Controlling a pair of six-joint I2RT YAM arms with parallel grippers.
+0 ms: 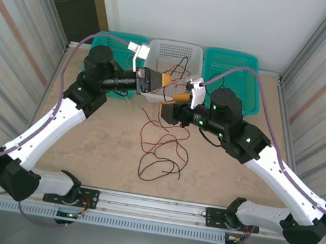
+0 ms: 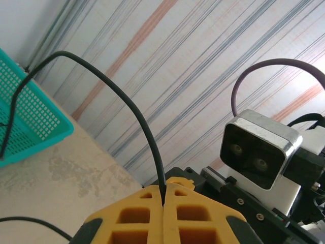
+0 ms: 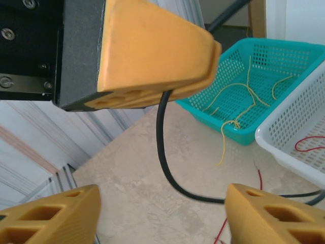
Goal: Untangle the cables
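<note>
L wrist: left gripper [image 2: 163, 195] clamped on black cable [image 2: 127, 101]; R wrist: right gripper [image 3: 162, 206] wide apart, prob. empty.

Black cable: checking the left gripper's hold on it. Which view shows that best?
Left wrist: the black cable runs into the shut left gripper, pinched between its fingers. Right wrist shows it hanging below that gripper; top external shows black loops on the table, the grip too small.
</note>
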